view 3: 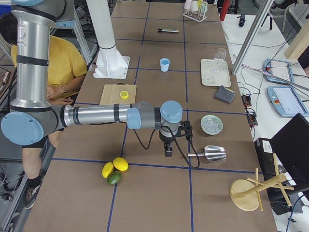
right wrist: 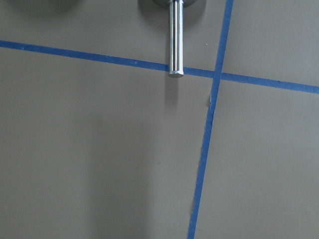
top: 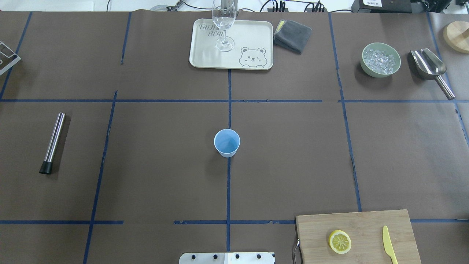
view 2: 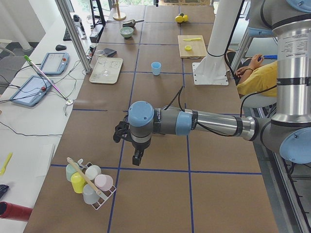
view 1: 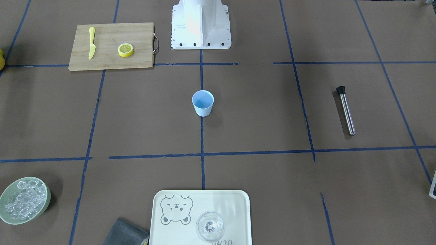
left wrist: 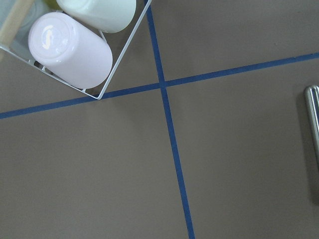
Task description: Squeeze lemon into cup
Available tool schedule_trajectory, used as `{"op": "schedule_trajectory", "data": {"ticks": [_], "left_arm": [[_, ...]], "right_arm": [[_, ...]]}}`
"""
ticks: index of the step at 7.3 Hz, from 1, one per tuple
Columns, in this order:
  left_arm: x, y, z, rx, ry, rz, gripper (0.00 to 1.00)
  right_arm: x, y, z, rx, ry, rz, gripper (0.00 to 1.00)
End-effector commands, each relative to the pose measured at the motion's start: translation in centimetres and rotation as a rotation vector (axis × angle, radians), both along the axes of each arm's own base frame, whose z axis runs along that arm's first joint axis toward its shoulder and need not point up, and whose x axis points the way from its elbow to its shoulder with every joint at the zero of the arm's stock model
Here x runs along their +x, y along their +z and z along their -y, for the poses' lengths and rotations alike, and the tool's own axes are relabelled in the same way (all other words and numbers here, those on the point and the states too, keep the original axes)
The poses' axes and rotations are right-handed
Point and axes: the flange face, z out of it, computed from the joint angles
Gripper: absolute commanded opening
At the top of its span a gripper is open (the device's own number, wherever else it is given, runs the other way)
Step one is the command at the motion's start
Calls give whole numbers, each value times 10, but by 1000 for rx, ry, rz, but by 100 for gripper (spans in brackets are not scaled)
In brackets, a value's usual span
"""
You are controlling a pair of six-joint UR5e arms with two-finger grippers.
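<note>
Right gripper, its jaws apart or together I cannot tell, hangs nearer than the left gripper to the lemon, which lies inward on the cutting board, toward the cup.

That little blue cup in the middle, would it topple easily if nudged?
Probably: the light-blue cup looks empty and plastic, so likely light. It tapers to a narrower base, so a push near its rim may tip it.
</note>
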Motion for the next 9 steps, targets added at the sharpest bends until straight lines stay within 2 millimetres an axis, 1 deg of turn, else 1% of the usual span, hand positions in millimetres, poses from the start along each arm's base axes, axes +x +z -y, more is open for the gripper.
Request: {"op": "schedule_trajectory", "data": {"ticks": [1,2,3,4,5,6,7,8,9], "left_arm": [[1,4,2,3,4,-4,100],[0,-1,3,48,0,-2,100],[1,0,3,58,3,-2,100],[4,-9,6,84,10,-2,100],[6,-11,5,104,15,-39,100],[7,-15,6,113,18,-58,100],[8,-19,8,160,21,-56,100],[8,-18,6,170,21,-56,100],[12,-18,8,167,26,-57,100]], "right_arm": [[-3,-1,0,0,0,2,100],[-9,-5,1,-6,-2,17,100],[-35,-14,1,-1,-53,38,100],[-60,-30,-1,-22,-62,51,100],[-99,-74,-8,-32,-63,67,100],[-133,-106,-15,-17,-55,99,100],[-165,-120,-37,-20,-27,154,100],[-189,-125,-65,35,-31,233,100],[-211,-134,-85,13,-17,273,100]]}}
